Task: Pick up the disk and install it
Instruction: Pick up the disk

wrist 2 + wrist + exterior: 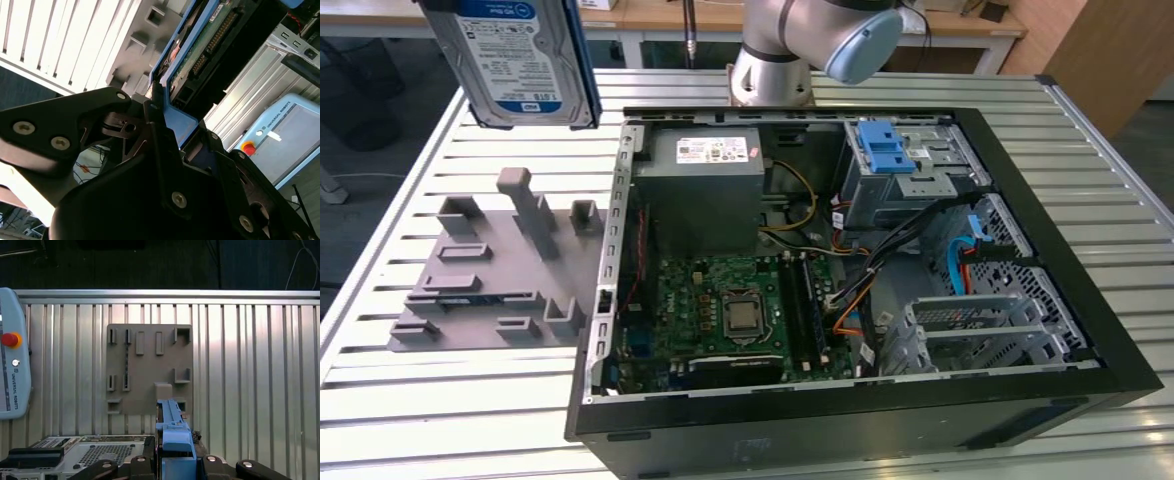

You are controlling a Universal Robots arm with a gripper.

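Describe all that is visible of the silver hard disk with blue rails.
The flat silver-metal disk, with blue-and-white label and blue plastic side rails, hangs upright over the slatted metal table, apart from the open computer case. Its green circuit board side shows in the second wrist view. The black pincer clamps it.

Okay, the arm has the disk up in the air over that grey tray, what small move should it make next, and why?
Probably carry it sideways toward the exterior view's right, keeping height. The tool is shut on the disk, which hangs above the grey fixture, while the open computer case lies to that side.
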